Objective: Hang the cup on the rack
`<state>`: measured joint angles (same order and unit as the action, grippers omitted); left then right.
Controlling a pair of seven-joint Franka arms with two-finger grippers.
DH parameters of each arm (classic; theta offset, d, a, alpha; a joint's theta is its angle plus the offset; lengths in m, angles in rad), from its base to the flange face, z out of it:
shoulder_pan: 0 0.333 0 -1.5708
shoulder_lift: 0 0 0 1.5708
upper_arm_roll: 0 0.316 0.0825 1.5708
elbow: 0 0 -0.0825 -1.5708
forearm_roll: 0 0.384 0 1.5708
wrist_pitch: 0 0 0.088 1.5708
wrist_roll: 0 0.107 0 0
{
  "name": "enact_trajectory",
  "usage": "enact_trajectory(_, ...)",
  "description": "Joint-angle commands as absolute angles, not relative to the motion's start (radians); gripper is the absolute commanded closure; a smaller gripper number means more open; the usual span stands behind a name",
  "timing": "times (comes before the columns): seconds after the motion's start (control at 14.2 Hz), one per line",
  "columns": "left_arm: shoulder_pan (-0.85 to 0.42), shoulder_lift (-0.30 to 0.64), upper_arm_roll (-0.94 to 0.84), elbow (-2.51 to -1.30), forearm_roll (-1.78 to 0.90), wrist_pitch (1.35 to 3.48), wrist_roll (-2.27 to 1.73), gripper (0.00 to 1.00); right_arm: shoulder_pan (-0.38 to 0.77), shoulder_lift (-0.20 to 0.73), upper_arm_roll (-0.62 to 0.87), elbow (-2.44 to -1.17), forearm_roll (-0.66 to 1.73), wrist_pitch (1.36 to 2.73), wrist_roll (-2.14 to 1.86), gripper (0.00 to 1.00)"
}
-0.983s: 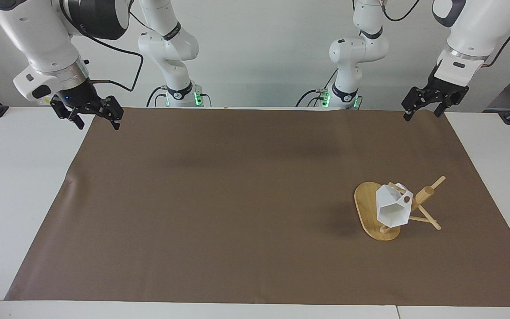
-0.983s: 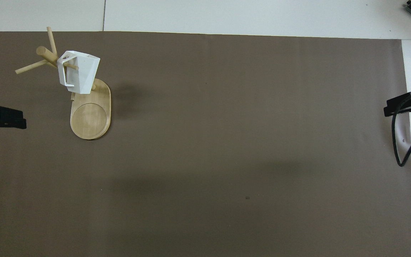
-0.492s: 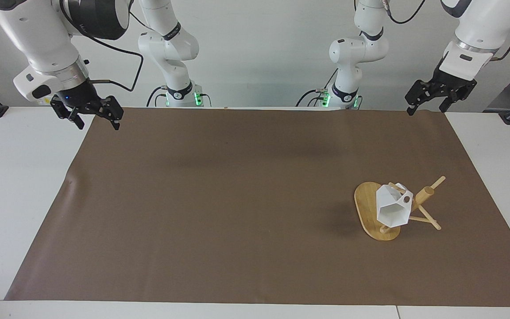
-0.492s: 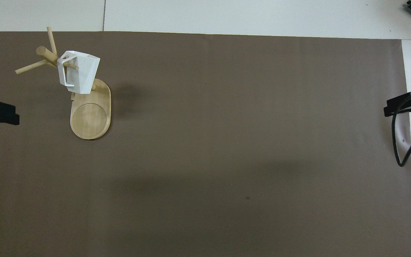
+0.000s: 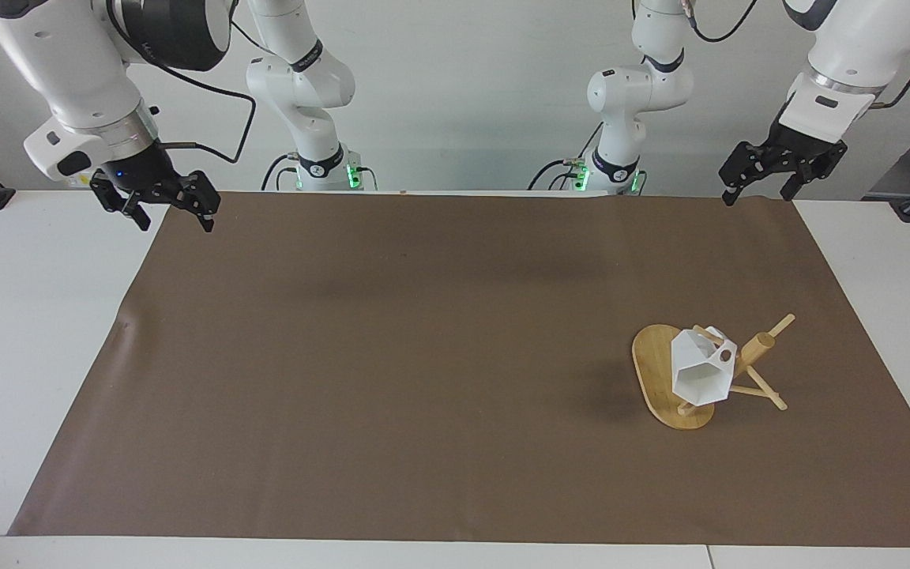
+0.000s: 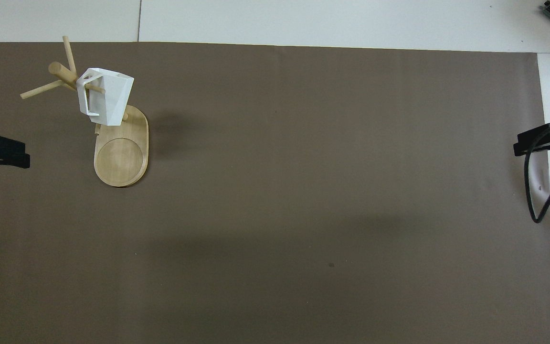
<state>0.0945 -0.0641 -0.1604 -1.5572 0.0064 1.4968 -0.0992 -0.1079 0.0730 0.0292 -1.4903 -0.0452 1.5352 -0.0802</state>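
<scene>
Bamboo rack (image 5: 672, 383) stands on the brown mat (image 5: 392, 356) toward the left arm's end of the table, and the white cup (image 5: 701, 370) hangs on 1 of its pegs by the hole in its handle, clear of the oval base. Both arms wait raised at the mat's left and right edges: the left gripper (image 5: 757, 186) with fingers spread and empty, the right gripper (image 5: 174, 214) likewise open, holding nothing, well apart from the rack
</scene>
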Motion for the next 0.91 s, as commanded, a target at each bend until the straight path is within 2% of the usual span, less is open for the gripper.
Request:
enact_trajectory(0.0, 0.083, -0.078, -0.15, -1.554, 0.002, 1.474, -0.04, 0.0, -0.109, 0.049, 0.029, -1.513, -0.026, 1.539, -0.067, 0.0)
enact_trajectory(0.84, 0.098, -0.092, -0.146, -1.582, -0.055, 1.523, -0.008, 0.0, -0.109, 0.051, 0.029, -1.513, 0.002, 1.539, -0.066, 0.0)
